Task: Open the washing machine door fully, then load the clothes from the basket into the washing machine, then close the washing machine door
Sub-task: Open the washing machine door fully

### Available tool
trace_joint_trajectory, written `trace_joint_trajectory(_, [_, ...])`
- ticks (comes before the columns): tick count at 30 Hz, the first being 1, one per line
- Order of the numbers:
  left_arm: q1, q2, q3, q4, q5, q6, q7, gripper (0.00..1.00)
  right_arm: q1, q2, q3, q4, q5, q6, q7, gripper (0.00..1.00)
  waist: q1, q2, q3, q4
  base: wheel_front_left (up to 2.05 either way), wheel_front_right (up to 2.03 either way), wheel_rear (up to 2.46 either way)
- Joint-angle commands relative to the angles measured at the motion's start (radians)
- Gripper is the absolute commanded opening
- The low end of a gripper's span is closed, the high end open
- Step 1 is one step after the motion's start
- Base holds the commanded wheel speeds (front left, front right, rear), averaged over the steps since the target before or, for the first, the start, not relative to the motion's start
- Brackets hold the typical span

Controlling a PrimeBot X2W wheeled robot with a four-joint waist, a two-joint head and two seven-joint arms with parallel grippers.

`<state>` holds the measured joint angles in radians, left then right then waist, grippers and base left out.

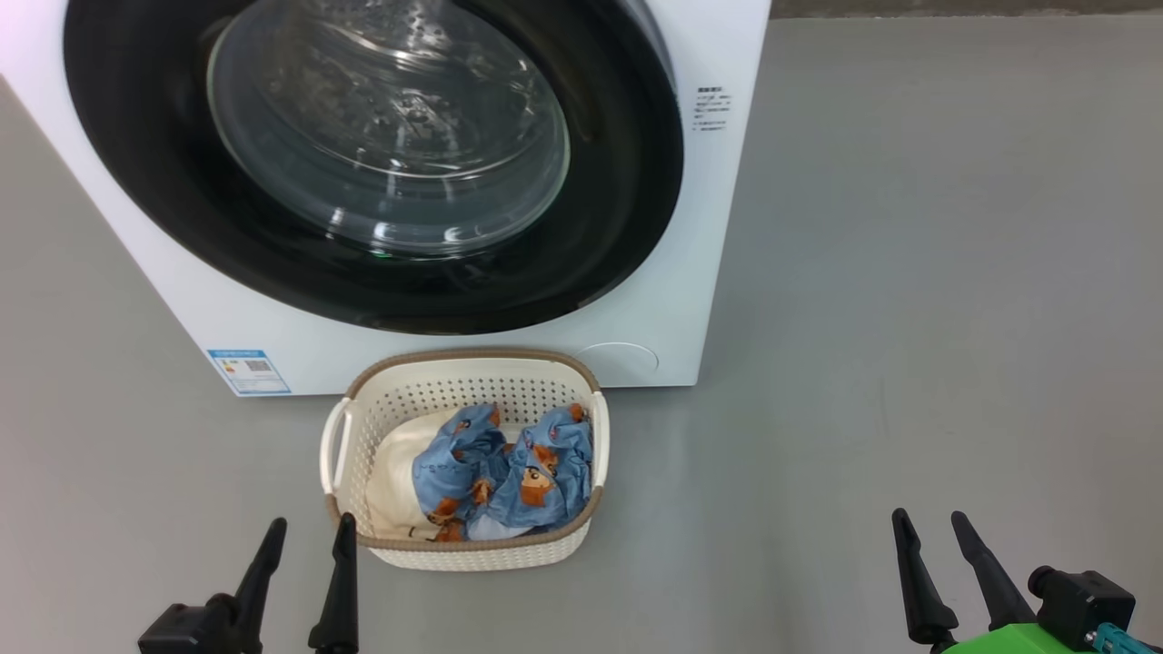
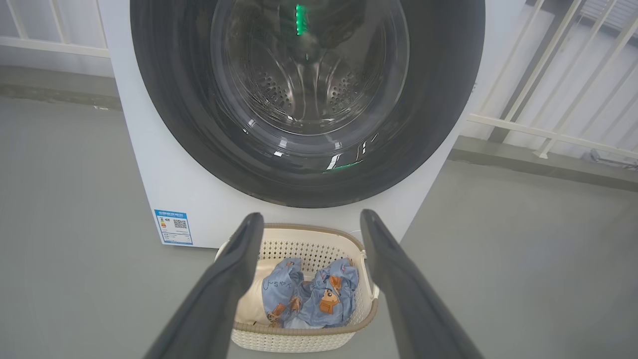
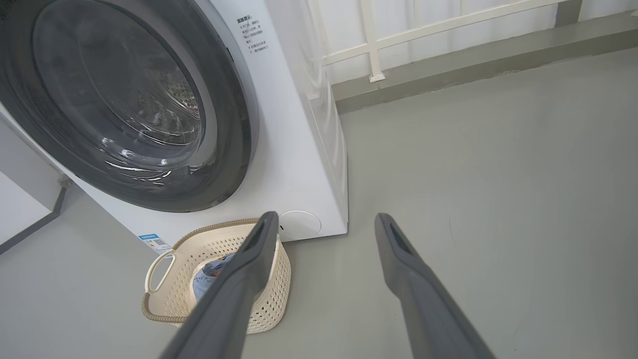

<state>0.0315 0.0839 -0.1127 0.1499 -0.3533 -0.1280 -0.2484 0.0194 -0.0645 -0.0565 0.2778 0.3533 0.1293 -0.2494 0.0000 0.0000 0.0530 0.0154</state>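
Left gripper: lower left of the head view; two long, dark, tapered fingers spread wide, with nothing held between them.
Right gripper: lower right of the head view; its fingers are just as wide apart and empty, above bare floor.
Basket: lower centre, on the floor just in front of the machine; cream plastic with perforated walls, a brown woven-look rim and loop handles at the sides.
Clothes: bunched inside the basket; crumpled light blue fabric with orange-brown bears, and a plain cream cloth to its left.
Washing machine door: upper centre; a wide glossy black ring around a bulging clear glass bowl, lying flat against the front and looking shut.
Washing machine: a smooth white box; perforated steel drum visible through the glass, with a blue label sticker at its lower left corner.
Floor: smooth, matt grey.
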Motion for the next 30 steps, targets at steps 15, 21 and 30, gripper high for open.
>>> trace_joint_trajectory(15, [-0.036, 0.016, 0.011, -0.017, -0.016, -0.003, -0.013, 1.0, -0.023, -0.01, 0.031, -0.018, 0.007, 0.001, -0.012, 1.0, 0.0, 0.0, -0.005, 0.009, 0.06, 0.06, -0.13])
trace_joint_trajectory(21, [-0.034, 0.014, 0.004, -0.013, -0.018, -0.003, -0.013, 1.0, -0.026, -0.008, 0.028, -0.019, 0.038, 0.001, -0.012, 0.43, 0.0, 0.0, -0.005, 0.014, 0.0, 0.0, 0.0])
trace_joint_trajectory(30, [-0.043, 0.014, 0.003, -0.009, -0.027, -0.003, -0.013, 1.0, -0.09, -0.009, 0.043, -0.037, 0.197, 0.001, -0.012, 0.0, 0.0, 0.0, 0.013, 0.013, 0.0, 0.0, 0.0])
